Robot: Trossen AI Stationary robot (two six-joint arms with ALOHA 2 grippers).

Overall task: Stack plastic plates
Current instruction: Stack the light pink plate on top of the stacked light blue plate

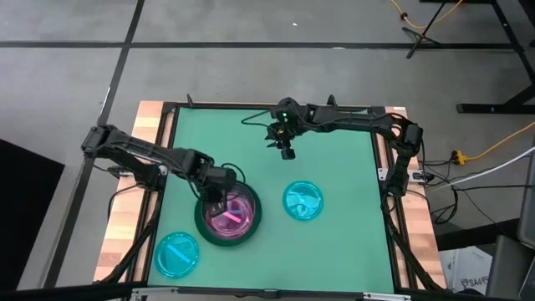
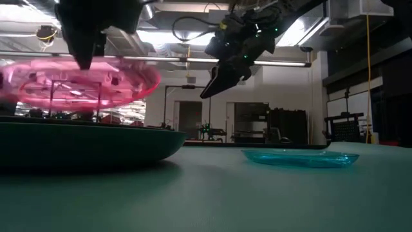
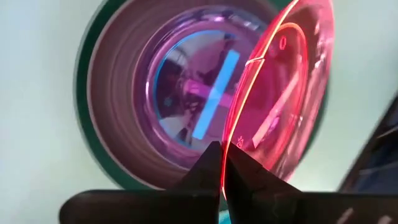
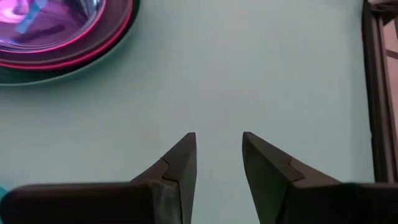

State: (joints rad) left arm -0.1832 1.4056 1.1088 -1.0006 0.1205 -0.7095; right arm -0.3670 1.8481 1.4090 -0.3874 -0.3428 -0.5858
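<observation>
— Two cyan plates are what we count lying loose on the green mat: one cyan plate at the lower left of the high view, the other cyan plate right of centre. Do we agree on the stack?

— We do. The stack of plates sits at lower centre of the high view, a dark green plate at the bottom with pink and translucent ones nested in it; how many are nested there we cannot tell.

— And the left gripper?

— We see it over the stack's upper-left edge, its fingers pinched tight on the rim of a translucent pink plate. In the low view that plate hangs above the dark green one at the left of the frame, close to level, apart from it. In the left wrist view its rim runs right between the two fingertips.

— The right gripper?

— It is above centre in the high view, over bare mat, well apart from every plate. In the right wrist view we see its fingers standing apart with nothing between them, and in the low view it hangs clear above the table at upper centre.
</observation>
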